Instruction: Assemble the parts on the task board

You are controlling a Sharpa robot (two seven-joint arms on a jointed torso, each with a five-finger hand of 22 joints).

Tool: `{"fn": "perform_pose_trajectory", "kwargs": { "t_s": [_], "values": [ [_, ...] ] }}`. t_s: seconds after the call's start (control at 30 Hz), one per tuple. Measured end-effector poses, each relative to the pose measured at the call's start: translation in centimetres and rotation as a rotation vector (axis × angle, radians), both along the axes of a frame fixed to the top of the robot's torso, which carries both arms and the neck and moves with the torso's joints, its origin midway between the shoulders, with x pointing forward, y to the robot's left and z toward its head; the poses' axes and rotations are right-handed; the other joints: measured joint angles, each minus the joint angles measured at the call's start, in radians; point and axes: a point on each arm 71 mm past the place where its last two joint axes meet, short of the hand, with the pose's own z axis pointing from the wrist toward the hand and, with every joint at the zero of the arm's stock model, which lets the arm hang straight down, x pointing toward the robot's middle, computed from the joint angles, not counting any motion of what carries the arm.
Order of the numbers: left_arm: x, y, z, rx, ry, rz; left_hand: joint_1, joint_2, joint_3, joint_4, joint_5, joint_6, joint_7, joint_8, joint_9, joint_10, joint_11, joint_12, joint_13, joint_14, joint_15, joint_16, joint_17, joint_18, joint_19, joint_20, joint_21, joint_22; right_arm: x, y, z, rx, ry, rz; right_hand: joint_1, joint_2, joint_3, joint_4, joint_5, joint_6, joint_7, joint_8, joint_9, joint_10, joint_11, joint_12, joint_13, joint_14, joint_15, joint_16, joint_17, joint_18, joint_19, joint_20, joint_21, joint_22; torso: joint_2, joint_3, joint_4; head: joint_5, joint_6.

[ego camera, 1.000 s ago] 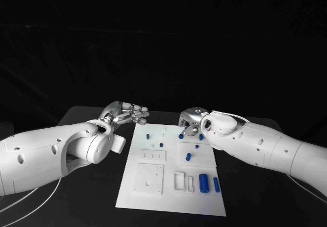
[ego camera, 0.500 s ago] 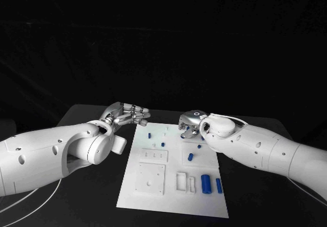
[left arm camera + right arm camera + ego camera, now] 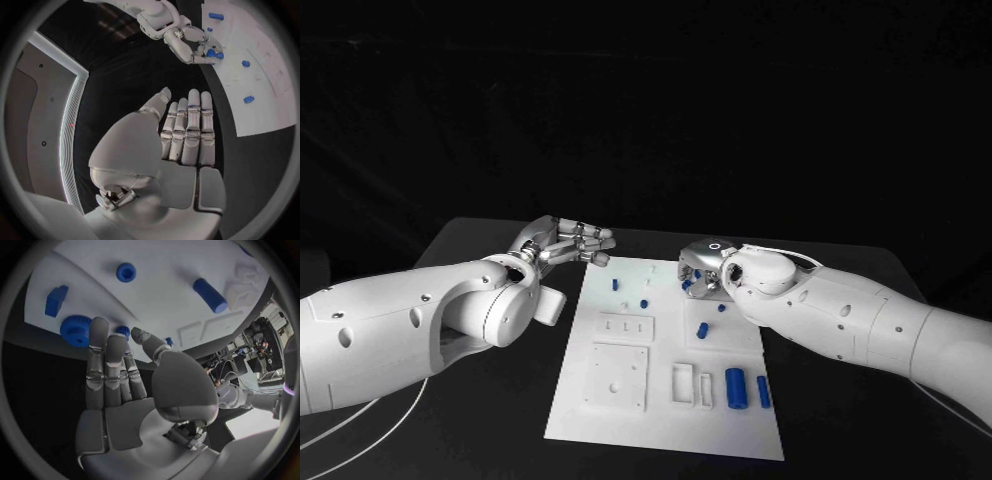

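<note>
Right hand: your right hand sits over the far right corner of the task board, fingers bent down towards the thumb, holding nothing. The tips reach a blue geared part at the board's edge; whether they touch it you cannot tell.
Why there: I judge it is placed to pick up that geared part, the nearest loose piece.
Left hand: your left hand hangs over the bench just beside the board's far left corner, fingers extended and close together, empty. It looks parked clear so the right hand can work.
Parts: small blue parts lie scattered across the far half; two longer blue cylinders lie near the near right edge, beside the white recesses they likely fit.
</note>
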Motion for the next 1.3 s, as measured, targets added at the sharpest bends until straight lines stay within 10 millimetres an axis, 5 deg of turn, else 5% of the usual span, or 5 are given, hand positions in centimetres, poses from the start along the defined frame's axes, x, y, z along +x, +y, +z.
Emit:
{"fn": "perform_pose_trajectory", "kwargs": {
  "t_s": [0.37, 0.5, 0.77, 1.3],
  "values": [
    [0.0, 0.1, 0.0, 0.001, 0.001, 0.002, 0.0, 0.0, -0.001, 0.001, 0.0, 0.0, 0.0, 0.0, 0.0, -0.001, 0.0, 0.0, 0.0, 0.0, 0.0, 0.0, 0.0, 0.0, 0.002, -0.002, -0.003, -0.001, 0.0, -0.1, -0.2, -0.02, -0.005, -0.005, -0.004, -0.004, 0.085, 0.005, -0.01, 0.015, -0.001, 0.0, 0.0, 0.015, -0.004, 0.0, 0.0, -0.002, -0.002, 0.008, 0.0, -0.001, 0.001, -0.001, 0.0, 0.042, 0.006, -0.0007, 0.0014, -0.003, 0.005],
    [0.1, 0.1, 0.0, 0.002, 0.002, 0.002, 0.0, 0.0, -0.001, 0.001, 0.0, 0.0, 0.0, 0.0, 0.0, -0.001, 0.0, 0.0, 0.0, 0.0, 0.0, 0.0, 0.0, 0.0, 0.003, -0.003, -0.003, -0.001, 0.0, -0.1, -0.2, -0.024, -0.011, -0.005, 0.001, 0.001, 0.115, 0.004, -0.051, 0.032, -0.006, 0.0, 0.001, 0.047, -0.012, 0.002, 0.0, -0.006, -0.006, 0.008, -0.002, -0.008, 0.012, -0.006, 0.013, 0.069, 0.008, -0.0013, 0.0013, -0.003, 0.006],
    [0.1, 0.2, 0.0, 0.003, 0.004, 0.003, 0.0, 0.0, -0.002, 0.007, 0.0, 0.0, 0.0, 0.0, 0.0, -0.001, 0.0, 0.0, 0.0, 0.0, 0.0, 0.0, 0.0, 0.0, 0.007, 0.0, -0.003, -0.003, 0.0, 0.0, 0.0, -0.027, -0.037, -0.003, 0.018, 0.018, 0.143, 0.006, -0.145, 0.09, -0.023, -0.004, 0.002, 0.135, -0.038, 0.0, 0.0, -0.005, -0.023, 0.009, -0.002, -0.032, 0.006, -0.026, 0.202, 0.257, 0.012, -0.0022, 0.0007, -0.003, 0.007],
    [0.3, 0.3, -0.1, 0.007, 0.007, 0.008, 0.0, 0.0, -0.002, 0.007, 0.0, 0.0, 0.0, 0.0, 0.0, -0.001, 0.0, 0.0, 0.0, 0.0, 0.0, 0.0, 0.0, 0.0, 0.007, 0.0, -0.007, -0.003, -0.4, 1.1, 1.4, 0.066, -0.164, -0.005, 0.022, 0.026, 0.161, 0.008, -0.183, 0.142, -0.039, -0.001, 0.007, 0.165, -0.025, 0.005, 0.005, -0.003, -0.036, 0.009, -0.001, -0.048, -0.008, -0.04, 0.248, 0.376, 0.014, -0.0046, 0.0031, 0.009, 0.024]
  ]
}}
